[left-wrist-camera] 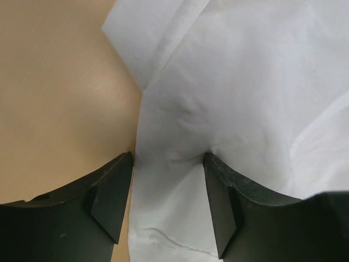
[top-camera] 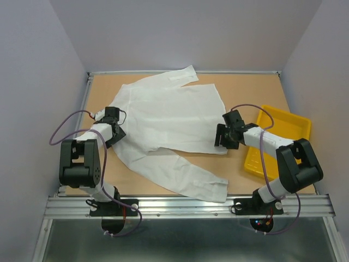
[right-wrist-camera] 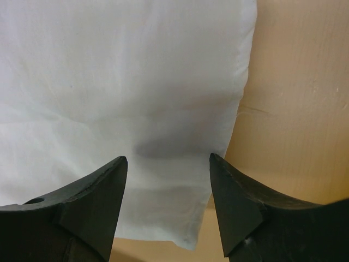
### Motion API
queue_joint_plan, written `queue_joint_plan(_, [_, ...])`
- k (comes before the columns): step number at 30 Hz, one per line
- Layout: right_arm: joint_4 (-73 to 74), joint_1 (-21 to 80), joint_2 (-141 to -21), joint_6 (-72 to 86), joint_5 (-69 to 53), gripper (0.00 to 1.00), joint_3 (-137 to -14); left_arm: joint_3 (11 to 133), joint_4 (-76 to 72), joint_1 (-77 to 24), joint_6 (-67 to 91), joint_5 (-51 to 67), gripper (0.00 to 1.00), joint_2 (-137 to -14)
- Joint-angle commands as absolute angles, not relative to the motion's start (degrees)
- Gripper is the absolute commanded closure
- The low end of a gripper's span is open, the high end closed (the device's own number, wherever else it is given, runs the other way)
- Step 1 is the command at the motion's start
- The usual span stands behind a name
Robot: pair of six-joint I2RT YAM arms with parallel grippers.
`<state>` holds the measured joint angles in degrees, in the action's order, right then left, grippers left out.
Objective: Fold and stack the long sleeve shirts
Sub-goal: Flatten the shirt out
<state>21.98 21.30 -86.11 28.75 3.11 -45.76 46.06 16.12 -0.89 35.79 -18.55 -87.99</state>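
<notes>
One white shirt [top-camera: 169, 117] lies spread across the middle of the table [top-camera: 251, 93], one sleeve reaching the near edge. I see the left gripper [left-wrist-camera: 168, 158] parted astride its left side, the right gripper [right-wrist-camera: 168, 158] parted over its right hem corner

Light's soft and even from overhead in the top view, no glare, only faint shadows beside the arms on the table [top-camera: 245, 93]. The white shirt [top-camera: 169, 117] comes out really bright, so its wrinkles barely show. Wrist views: cloth is slightly blurry, the black fingers [left-wrist-camera: 109, 196] along the bottom edge look fairly sharp. There's a grey shadow patch lower middle in the right wrist one.
</notes>
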Motion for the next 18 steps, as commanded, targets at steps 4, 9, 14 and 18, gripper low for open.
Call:
queue_joint_plan(4, [18.63,21.27,-94.91,29.01,8.08,0.32,-50.97,56.15,15.38,1.14,28.83,-20.83,0.34,-96.06])
queue_joint_plan(9, [18.72,21.27,-93.18,28.65,7.82,0.33,-53.26,55.74,18.36,1.40,30.23,-20.31,0.24,-89.24])
queue_joint_plan(14, [19.07,21.27,-86.76,27.77,5.98,0.32,-50.90,47.05,18.89,1.50,34.27,-16.71,0.18,-79.03])
queue_joint_plan(18, [19.77,21.27,-79.83,28.04,4.66,0.32,-48.43,42.20,19.42,1.58,35.95,-13.98,0.18,-75.59])
